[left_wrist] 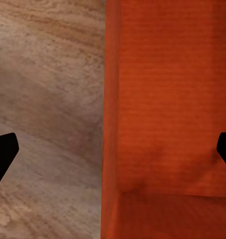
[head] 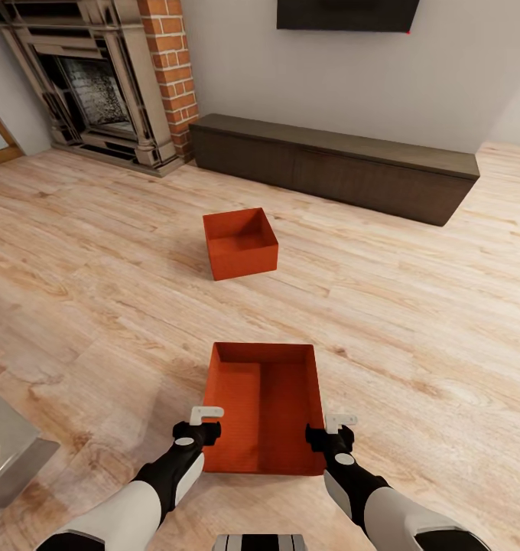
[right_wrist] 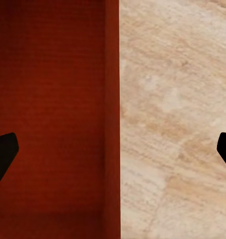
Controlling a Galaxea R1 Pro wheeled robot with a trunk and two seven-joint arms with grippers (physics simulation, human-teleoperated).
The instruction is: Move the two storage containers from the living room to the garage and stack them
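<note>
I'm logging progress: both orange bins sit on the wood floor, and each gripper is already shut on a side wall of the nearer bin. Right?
Not quite. Both wrist views show the jaws wide open, straddling the walls of the nearer bin. The left gripper and right gripper have not closed. The farther bin and the nearer one do sit on the wood floor.

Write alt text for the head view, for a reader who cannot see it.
Two open hands, left hand and right hand, flank the near orange-red container on the light wood floor. A second container sits farther off, before a dark low bench, brick fireplace and wall TV.
</note>
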